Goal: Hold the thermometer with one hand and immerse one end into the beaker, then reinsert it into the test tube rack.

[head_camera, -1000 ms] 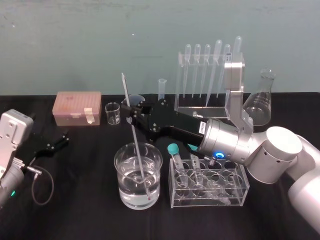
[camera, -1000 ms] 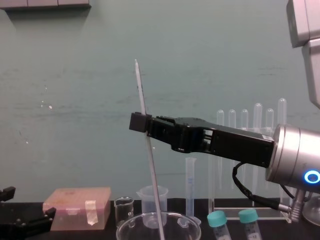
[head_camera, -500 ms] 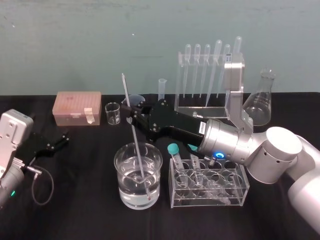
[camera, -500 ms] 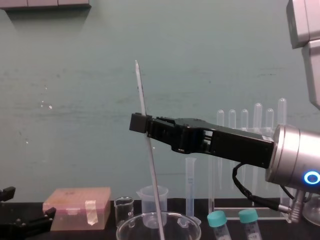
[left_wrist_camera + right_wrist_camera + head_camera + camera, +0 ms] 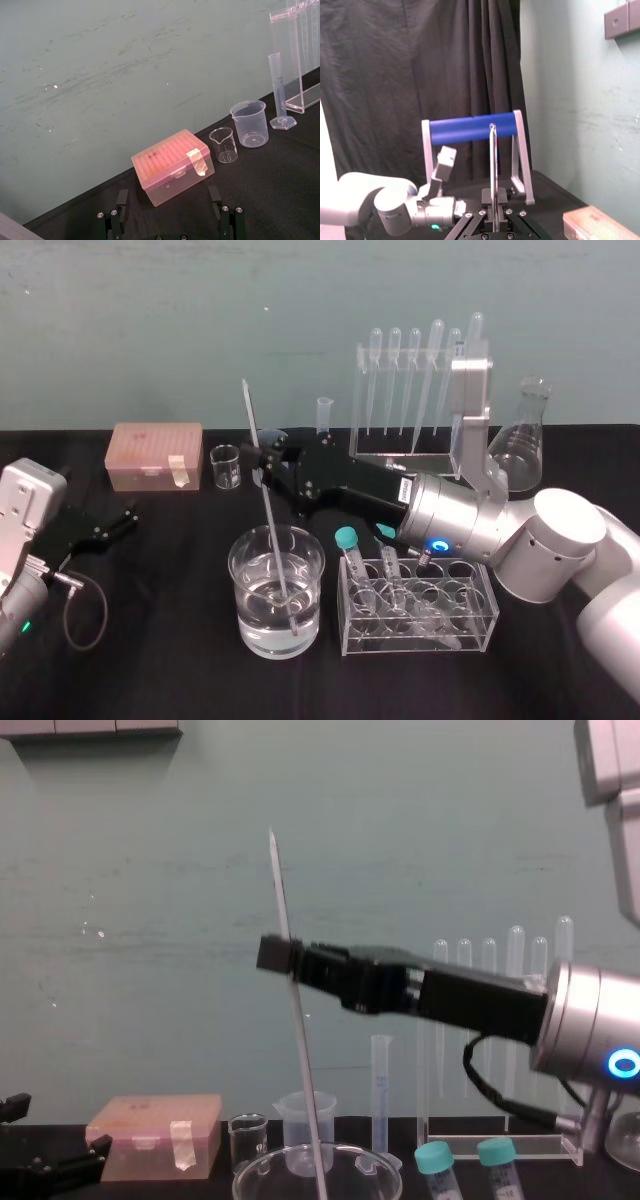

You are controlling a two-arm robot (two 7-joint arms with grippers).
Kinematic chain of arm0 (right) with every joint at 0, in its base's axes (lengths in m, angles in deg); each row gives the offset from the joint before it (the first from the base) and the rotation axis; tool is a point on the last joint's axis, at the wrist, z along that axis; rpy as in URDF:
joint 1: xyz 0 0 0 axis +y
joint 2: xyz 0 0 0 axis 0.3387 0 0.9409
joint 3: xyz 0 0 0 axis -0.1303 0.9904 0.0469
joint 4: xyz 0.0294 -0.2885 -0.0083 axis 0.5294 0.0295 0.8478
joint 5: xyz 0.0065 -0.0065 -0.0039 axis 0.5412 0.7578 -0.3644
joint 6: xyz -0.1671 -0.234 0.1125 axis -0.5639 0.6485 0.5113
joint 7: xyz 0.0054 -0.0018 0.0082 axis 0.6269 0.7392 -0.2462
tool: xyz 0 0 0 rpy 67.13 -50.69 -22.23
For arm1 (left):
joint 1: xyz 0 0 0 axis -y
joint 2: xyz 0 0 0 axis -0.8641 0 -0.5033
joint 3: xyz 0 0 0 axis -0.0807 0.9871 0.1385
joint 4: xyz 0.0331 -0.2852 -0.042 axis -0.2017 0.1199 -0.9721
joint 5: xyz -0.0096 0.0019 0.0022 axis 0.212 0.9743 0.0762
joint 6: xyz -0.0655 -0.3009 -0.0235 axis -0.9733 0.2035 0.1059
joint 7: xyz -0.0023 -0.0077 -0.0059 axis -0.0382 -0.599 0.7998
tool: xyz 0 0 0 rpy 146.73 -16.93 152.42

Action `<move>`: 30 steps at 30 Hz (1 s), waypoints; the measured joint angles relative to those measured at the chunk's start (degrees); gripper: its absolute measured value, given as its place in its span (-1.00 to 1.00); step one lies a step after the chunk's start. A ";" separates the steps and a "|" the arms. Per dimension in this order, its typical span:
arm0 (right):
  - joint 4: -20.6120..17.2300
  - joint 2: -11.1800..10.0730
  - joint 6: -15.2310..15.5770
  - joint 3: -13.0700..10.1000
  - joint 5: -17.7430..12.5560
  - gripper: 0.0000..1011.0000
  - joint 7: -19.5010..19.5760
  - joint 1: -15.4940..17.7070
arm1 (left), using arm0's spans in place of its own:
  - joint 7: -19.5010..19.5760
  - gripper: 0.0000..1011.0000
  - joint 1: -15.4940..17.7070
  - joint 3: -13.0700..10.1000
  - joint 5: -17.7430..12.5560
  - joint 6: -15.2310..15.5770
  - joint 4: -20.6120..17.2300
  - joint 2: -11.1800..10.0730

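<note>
My right gripper (image 5: 263, 469) is shut on the thermometer (image 5: 268, 505), a long thin glass rod, gripping it in its upper half. The rod leans slightly and its lower end sits in the water of the beaker (image 5: 250, 612), the wide glass vessel at front centre. In the chest view the gripper (image 5: 281, 955) holds the thermometer (image 5: 300, 1050) above the beaker's rim (image 5: 262, 1167). The right wrist view shows the rod (image 5: 492, 165) rising from between the fingers. The pipette rack (image 5: 400, 454), tall clear acrylic carrying pipettes, stands behind the arm. My left gripper (image 5: 118, 523) hovers open above the table at the left.
A pink tip box (image 5: 156, 455), a tiny glass beaker (image 5: 226, 466), a plastic beaker (image 5: 249, 123) and a measuring cylinder (image 5: 323, 420) line the back. A conical flask (image 5: 520, 440) stands at back right. A low rack with capped tubes (image 5: 418, 605) sits right of the beaker.
My right gripper has risen a little with the thermometer, whose lower end stays in the beaker. The left arm has not moved.
</note>
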 joint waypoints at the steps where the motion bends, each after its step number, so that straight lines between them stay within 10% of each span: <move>1: -0.26 -0.06 0.12 -0.06 -0.15 -0.89 -0.03 -0.05 | 0.00 0.99 0.00 0.00 0.00 0.00 0.00 0.00; 21: -13.09 -6.74 2.61 -9.99 -7.31 -0.89 6.56 -5.45 | 0.00 0.99 0.00 0.00 0.00 0.00 0.00 0.00; 30: -15.22 -12.16 1.12 -16.61 -6.50 -0.89 14.94 1.35 | 0.00 0.99 0.00 0.00 0.00 0.00 0.00 0.00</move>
